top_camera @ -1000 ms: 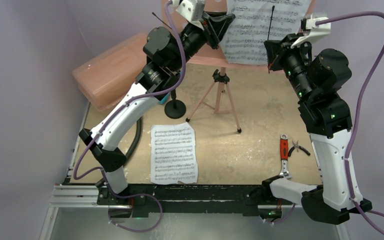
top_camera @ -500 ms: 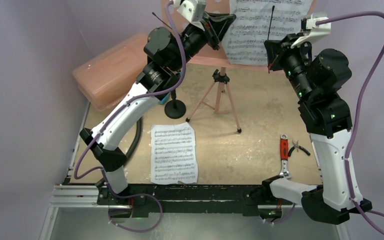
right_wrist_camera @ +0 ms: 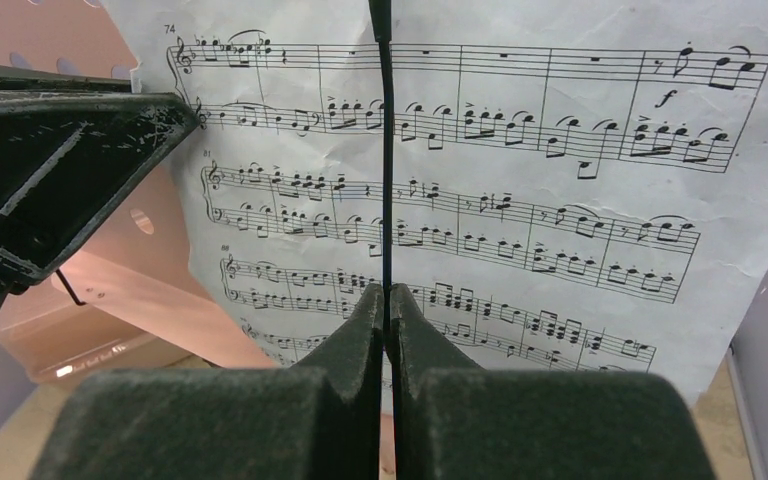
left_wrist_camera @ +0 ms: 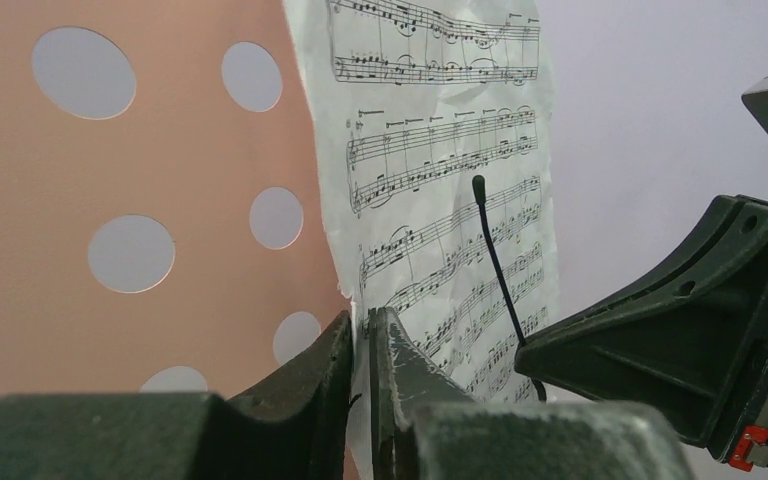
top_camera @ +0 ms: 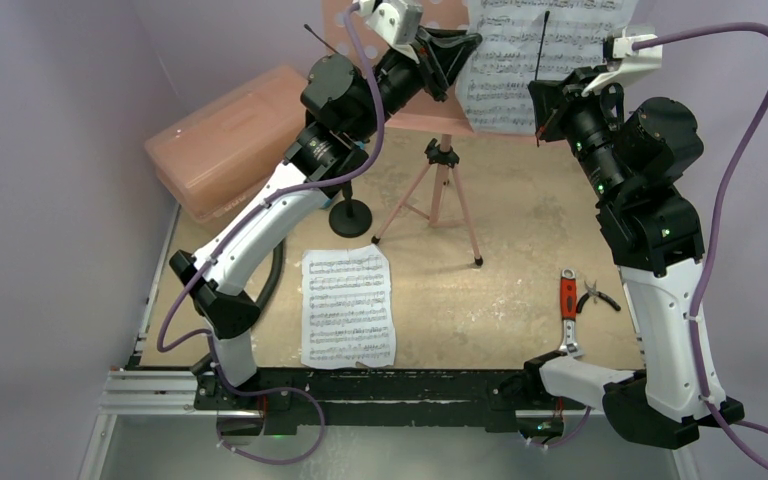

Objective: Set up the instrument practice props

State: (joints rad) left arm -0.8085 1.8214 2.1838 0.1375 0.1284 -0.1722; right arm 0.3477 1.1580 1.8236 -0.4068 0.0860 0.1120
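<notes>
Sheet-music page (left_wrist_camera: 440,200) edge pinched by left hand (left_wrist_camera: 363,328); right hand (right_wrist_camera: 387,300) clamps black rod (right_wrist_camera: 387,180).

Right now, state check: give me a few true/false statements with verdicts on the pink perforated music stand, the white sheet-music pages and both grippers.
1. The left gripper pinches the left edge of the white sheet-music page on the pink perforated music stand. True.
2. The right gripper is open. False: it is shut on the stand's thin black wire.
3. The second white page lies flat on the table. True.
4. The translucent pink plastic case sits right of the stand. False: it sits to the left.
</notes>
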